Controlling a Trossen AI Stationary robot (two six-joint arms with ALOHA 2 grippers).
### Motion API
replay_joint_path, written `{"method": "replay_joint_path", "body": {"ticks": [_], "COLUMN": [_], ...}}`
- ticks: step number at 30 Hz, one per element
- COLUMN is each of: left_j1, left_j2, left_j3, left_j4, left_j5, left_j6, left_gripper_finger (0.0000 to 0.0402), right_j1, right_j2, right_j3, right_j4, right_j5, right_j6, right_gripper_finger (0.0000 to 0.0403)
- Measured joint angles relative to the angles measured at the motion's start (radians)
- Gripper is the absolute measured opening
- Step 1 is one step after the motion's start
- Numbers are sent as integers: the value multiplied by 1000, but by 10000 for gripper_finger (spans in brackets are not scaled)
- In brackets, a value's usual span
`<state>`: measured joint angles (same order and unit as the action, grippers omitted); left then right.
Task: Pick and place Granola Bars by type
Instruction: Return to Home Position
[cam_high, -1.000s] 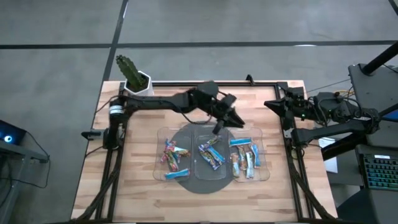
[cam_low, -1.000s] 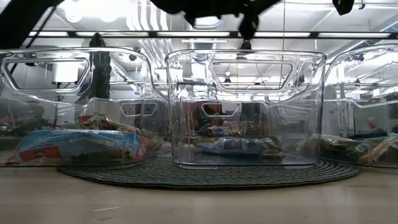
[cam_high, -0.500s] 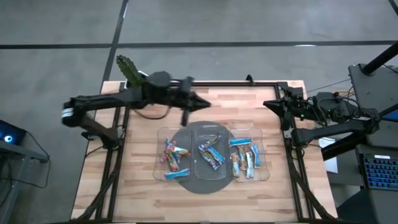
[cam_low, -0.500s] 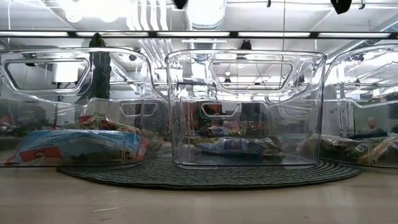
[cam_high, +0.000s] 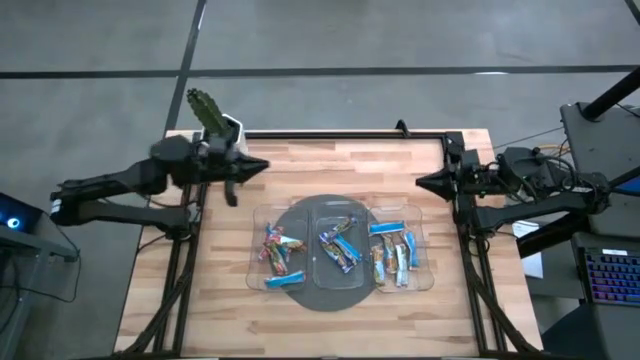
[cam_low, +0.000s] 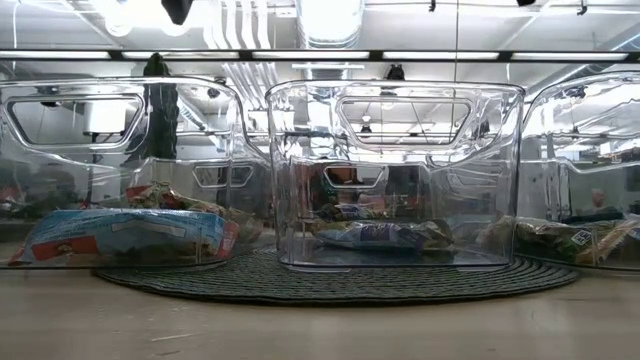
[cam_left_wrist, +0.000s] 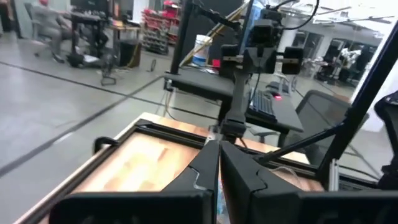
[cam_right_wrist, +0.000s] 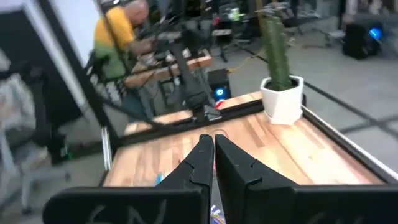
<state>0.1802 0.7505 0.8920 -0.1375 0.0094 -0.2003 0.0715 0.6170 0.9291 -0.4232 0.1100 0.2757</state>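
Note:
The Granola Bars lie in three clear trays on a dark round mat (cam_high: 300, 212). The left tray (cam_high: 254, 250) holds red-pink multicoloured bars (cam_high: 273, 246) and a light blue one (cam_high: 283, 281). Blue bars (cam_high: 340, 248) are in the middle tray (cam_high: 337, 203). Light blue (cam_high: 385, 228) and tan-orange bars (cam_high: 391, 263) are in the right tray (cam_high: 428, 250). My left gripper (cam_high: 255, 166) (cam_left_wrist: 219, 149) is shut and empty at the table's far left corner, away from the trays. My right gripper (cam_high: 420, 182) (cam_right_wrist: 208, 140) is shut and empty at the right edge.
A cactus in a white pot (cam_high: 215, 120) (cam_right_wrist: 280, 78) stands at the far left corner, close behind my left gripper. A black frame (cam_high: 340, 135) runs along the table's far and side edges. Beyond the table a person in a yellow top (cam_right_wrist: 118, 34) stands among desks.
My left gripper has swung from above the far end of the middle tray toward the table's left edge, to the far left corner by the cactus, its fingers closing. My right gripper has shifted slightly toward the near edge. The bars and trays have stayed put.

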Motion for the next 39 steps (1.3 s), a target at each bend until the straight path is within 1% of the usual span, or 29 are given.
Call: {"method": "replay_joint_path", "body": {"ticks": [3, 7, 9, 11, 14, 16, 19, 21, 25, 29, 35, 39], "left_j1": [0, 0, 0, 1, 1, 1, 1, 1, 1, 0, 0, 0], "left_j2": [-81, -154, -180, -196, -199, -198, -195, -199, -207, -246, -336, -387], "left_j3": [-33, -78, -106, -141, -201, -234, -272, -282, -300, -308, -312, -344], "left_j4": [-39, -62, -73, -63, 5, 49, 84, 96, 97, 83, -90, -92], "left_j5": [-17, -62, -93, -105, -116, -118, -140, -154, -174, -176, -196, -233], "left_j6": [24, -3, -11, 2, 34, 38, 36, 38, 79, 180, 137, 135], "left_gripper_finger": [0, 0, 0, 0, 0, 0, 0, 0, 0, 0, 0, 0], "right_j1": [0, 0, 0, 0, 0, 0, 0, 0, -4, -17, -29, -35], "right_j2": [3, -6, -13, -15, -15, -15, -43, -78, -163, -254, -366, -423], "right_j3": [0, 0, -3, -14, -50, -104, -209, -283, -424, -509, -581, -640], "right_j4": [-1, -13, -16, -14, 0, 50, 189, 287, 401, 429, 431, 425], "right_j5": [-26, 18, 21, 21, 21, 20, 9, 10, 18, 21, 21, 21], "right_j6": [-123, -177, -208, -235, -246, -218, -208, -207, -181, -170, -169, -138], "right_gripper_finger": [8, 8, 8, 8, 8, 8, 8, 8, 8, 8, 8, 8]}}
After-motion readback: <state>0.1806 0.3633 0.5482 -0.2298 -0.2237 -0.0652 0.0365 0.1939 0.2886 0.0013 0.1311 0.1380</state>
